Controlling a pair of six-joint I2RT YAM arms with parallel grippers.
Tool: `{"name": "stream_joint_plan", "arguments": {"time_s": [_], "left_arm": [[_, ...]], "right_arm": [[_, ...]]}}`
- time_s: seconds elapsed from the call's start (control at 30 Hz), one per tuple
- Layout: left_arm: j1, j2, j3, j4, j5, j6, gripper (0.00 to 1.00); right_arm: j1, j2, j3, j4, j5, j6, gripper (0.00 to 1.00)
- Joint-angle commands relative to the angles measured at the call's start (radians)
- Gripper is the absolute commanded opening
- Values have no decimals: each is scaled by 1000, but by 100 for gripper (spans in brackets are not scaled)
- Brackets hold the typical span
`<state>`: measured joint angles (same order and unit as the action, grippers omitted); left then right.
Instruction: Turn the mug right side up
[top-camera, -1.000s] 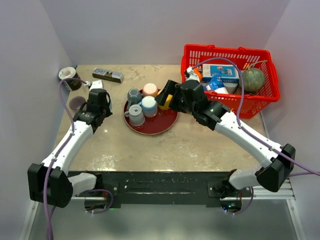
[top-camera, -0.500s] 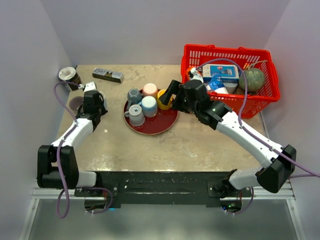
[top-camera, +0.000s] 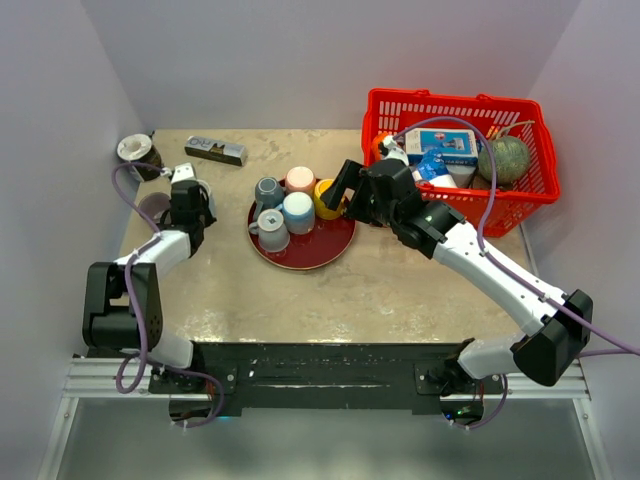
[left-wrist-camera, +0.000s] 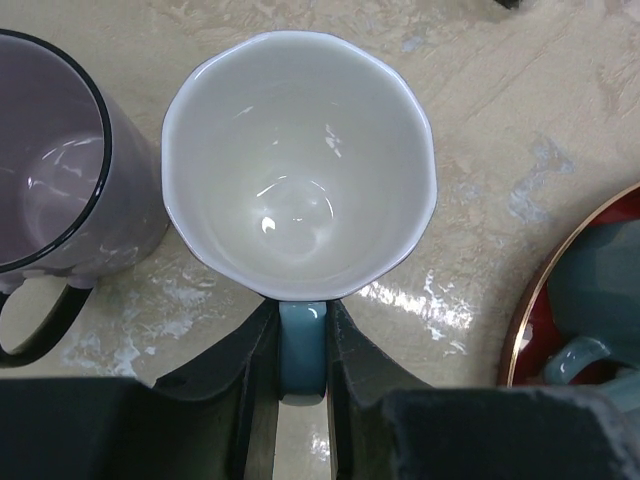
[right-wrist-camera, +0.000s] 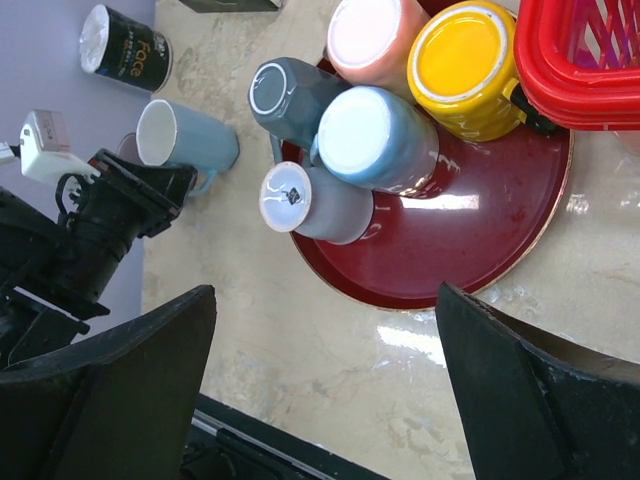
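A light blue mug (left-wrist-camera: 300, 165) with a white inside is upright, mouth up, on the table beside a purple mug (left-wrist-camera: 50, 170). My left gripper (left-wrist-camera: 302, 350) is shut on its blue handle (left-wrist-camera: 302, 330). The right wrist view shows the same mug (right-wrist-camera: 190, 140) left of the red tray (right-wrist-camera: 480, 250). In the top view my left gripper (top-camera: 187, 203) covers it. My right gripper (right-wrist-camera: 325, 290) is open and empty, above the tray's back right part.
The tray (top-camera: 320, 250) holds several upside-down mugs: grey-blue, pink, yellow, light blue and grey. A red basket (top-camera: 455, 105) of groceries stands at the back right. A black can (top-camera: 135, 150) and a dark box (top-camera: 215, 150) are at the back left.
My left arm has lowered the mug in its grip next to the purple mug. My right gripper has shifted slightly right.
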<state>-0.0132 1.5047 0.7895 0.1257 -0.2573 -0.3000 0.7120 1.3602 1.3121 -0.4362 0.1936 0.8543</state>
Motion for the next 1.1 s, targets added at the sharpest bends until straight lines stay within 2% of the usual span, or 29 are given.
{"name": "stream_joint_plan", "arguments": {"time_s": [0.0, 0.03, 0.23, 0.5, 0.7, 0.83, 0.97, 1.07], "left_arm": [[12, 28, 51, 109, -20, 15, 13], [12, 34, 59, 82, -17, 15, 21], [12, 8, 82, 12, 22, -11, 50], [10, -98, 77, -55, 99, -31, 75], [2, -262, 33, -109, 208, -73, 84], [-60, -375, -7, -107, 295, 11, 86], [-138, -383, -18, -116, 385, 133, 86], [-152, -345, -9, -162, 408, 112, 86]], "right_arm": [[-3, -6, 33, -9, 41, -15, 95], [-5, -3, 35, -10, 44, -15, 96], [-6, -12, 21, -1, 47, -11, 98], [-5, 0, 13, -9, 34, -6, 98], [-5, 14, -1, 7, 10, 0, 98], [-6, 23, -11, 16, -8, 5, 98], [-5, 34, -16, 24, -39, 8, 98], [-5, 40, -19, 28, -52, 8, 98]]}}
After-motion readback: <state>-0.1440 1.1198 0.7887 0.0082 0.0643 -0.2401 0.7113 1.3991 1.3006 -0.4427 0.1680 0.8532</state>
